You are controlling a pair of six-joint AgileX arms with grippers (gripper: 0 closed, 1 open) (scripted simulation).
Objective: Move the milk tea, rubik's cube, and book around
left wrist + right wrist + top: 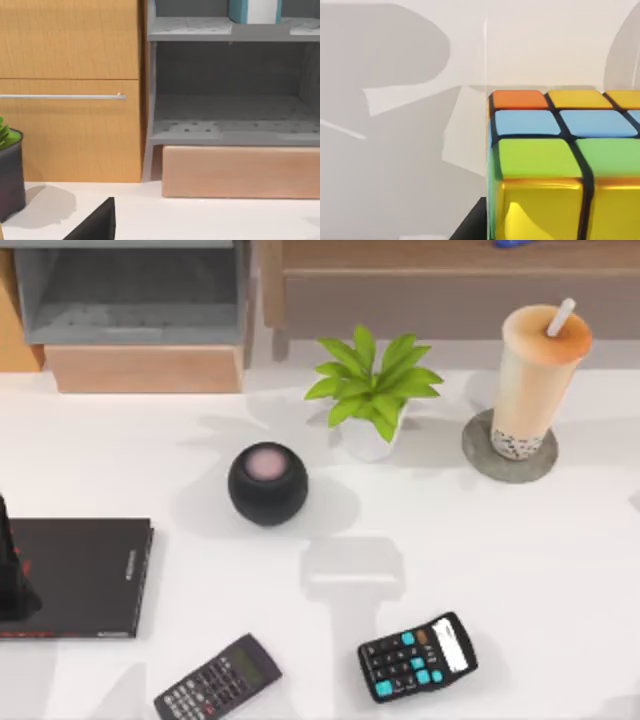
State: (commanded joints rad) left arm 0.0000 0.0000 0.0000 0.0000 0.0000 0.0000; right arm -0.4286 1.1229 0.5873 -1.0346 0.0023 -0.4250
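Glossy rubik's cube point(555, 165) close under right wrist camera (pincer state: cannot tell); rigid, slick, grip flat opposite faces. Milk tea point(536, 375) on coaster point(480, 450), tabletop's far right corner; top-heavy, grip mid-cup.

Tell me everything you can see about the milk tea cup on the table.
The milk tea is a tall clear cup, seemingly plastic, full of peach-beige drink, with dark pearls settled at its bottom. An orange-tan lid closes it, and a white straw sticks up through the lid, leaning a little. The cup stands upright on a round grey coaster at the far right of the table, to the right of the potted plant and apart from it. Nothing else touches it.
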